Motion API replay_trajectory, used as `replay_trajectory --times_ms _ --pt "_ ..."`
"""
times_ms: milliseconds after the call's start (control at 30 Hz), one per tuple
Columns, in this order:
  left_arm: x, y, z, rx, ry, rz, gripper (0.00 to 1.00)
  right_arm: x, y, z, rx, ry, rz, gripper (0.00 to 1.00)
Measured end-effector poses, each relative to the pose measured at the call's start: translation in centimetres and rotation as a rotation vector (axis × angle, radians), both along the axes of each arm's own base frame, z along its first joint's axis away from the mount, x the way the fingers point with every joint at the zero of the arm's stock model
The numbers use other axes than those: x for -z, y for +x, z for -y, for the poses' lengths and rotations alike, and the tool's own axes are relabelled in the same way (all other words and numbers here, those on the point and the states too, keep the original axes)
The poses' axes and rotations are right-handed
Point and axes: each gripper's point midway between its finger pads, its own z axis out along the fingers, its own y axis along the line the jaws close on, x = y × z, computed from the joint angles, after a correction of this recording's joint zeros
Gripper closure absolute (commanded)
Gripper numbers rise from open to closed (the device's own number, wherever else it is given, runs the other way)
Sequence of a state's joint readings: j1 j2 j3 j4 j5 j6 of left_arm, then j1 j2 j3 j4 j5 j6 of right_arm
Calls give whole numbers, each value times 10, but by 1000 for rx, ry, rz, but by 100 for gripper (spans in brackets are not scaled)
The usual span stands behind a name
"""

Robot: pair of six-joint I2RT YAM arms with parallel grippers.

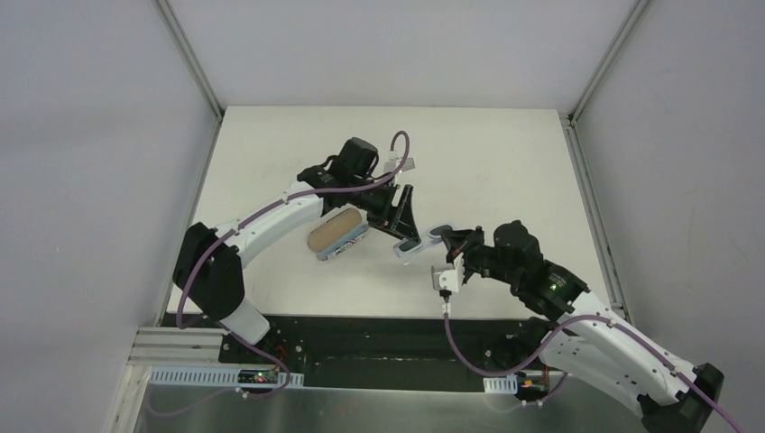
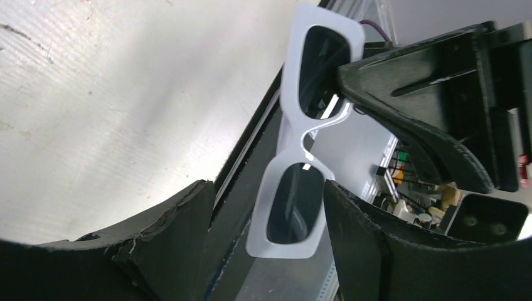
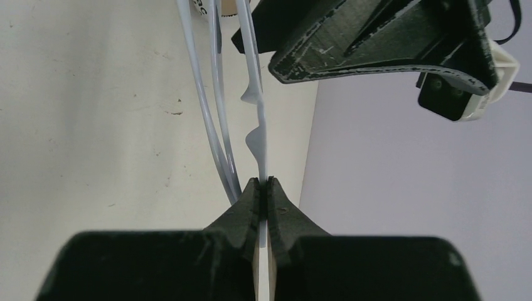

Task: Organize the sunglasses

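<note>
The sunglasses point(image 2: 300, 141) have a white frame and two dark rectangular lenses, and they hang in the air between my two grippers. They show small in the top view point(image 1: 422, 242). My right gripper point(image 3: 264, 182) is shut on the frame's edge at one lens, seen edge-on. Its black fingers point(image 2: 401, 81) pinch the upper lens in the left wrist view. My left gripper point(image 2: 266, 188) is open, its fingers on either side of the lower lens; the right finger point(image 2: 357, 226) is close against the frame. The slim temple arms point(image 3: 216, 125) trail toward the table.
An oblong case point(image 1: 336, 233) lies on the white table point(image 1: 505, 171) under the left arm, with a light blue edge below it. Grey walls close the table's left, far and right sides. A black strip with wiring point(image 1: 379, 347) runs along the near edge.
</note>
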State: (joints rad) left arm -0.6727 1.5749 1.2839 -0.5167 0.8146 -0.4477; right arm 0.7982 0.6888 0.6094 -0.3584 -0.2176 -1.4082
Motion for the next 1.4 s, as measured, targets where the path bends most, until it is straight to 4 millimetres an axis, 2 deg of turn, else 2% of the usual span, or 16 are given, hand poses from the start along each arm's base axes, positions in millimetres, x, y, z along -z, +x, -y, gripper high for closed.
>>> replay_trajectory --times_ms 167,667,867,1200,1400 --pt "7 -3 -4 11 31 -4 34 -4 -2 0 -13 3 18 100" --pt "-1 -14 -2 86 -23 -13 38 3 -1 -2 -17 -17 0 100" --pt "2 -22 -1 111 -9 -14 34 2 -2 -4 -22 -16 0 100" --pt "8 -21 0 113 22 -16 48 2 -3 -5 -26 -19 -3 100" --pt "7 -20 0 121 21 -6 45 5 -2 -6 -24 -23 -13 100"
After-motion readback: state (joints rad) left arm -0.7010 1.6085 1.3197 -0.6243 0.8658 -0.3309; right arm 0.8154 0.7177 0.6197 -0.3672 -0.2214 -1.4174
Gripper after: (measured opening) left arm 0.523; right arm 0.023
